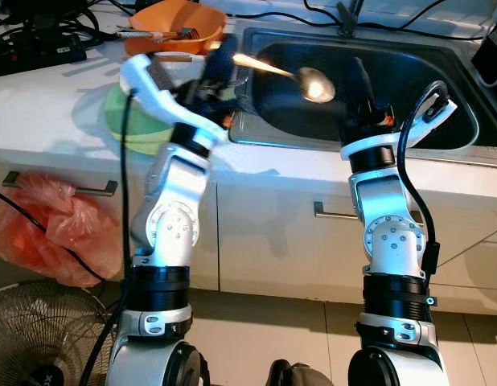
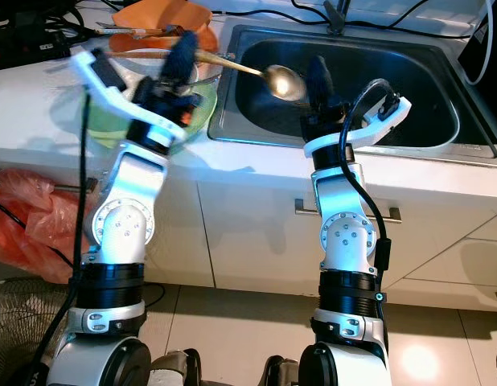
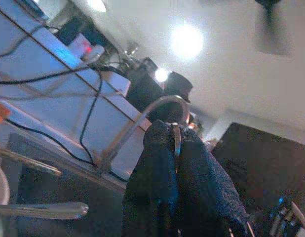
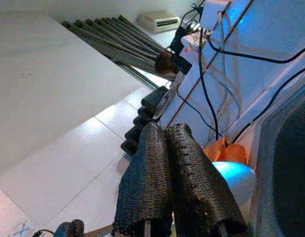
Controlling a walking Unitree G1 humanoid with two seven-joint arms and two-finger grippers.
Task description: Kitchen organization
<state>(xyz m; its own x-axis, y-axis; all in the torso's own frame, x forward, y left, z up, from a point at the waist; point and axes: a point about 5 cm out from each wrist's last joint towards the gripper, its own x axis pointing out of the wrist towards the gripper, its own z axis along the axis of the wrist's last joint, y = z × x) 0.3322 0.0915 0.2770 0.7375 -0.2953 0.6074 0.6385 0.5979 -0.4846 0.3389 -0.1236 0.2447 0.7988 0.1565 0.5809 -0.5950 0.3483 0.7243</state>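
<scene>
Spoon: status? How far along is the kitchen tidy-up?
In hand: the left gripper is shut on the spoon, its bowl held over the sink. The right gripper is shut and empty, raised at the sink's front edge. Done: nothing clearly. Left: the spoon is not yet set down, and utensils lie in the orange bowl on the counter beside a green bowl.

i can't read any text, label, brand or number on anything in front of me; nothing is legible.

sink basin (image 1: 409, 88) open, spoon (image 1: 301, 76) overhead, counter (image 1: 47, 96) seemingly cluttered
</scene>
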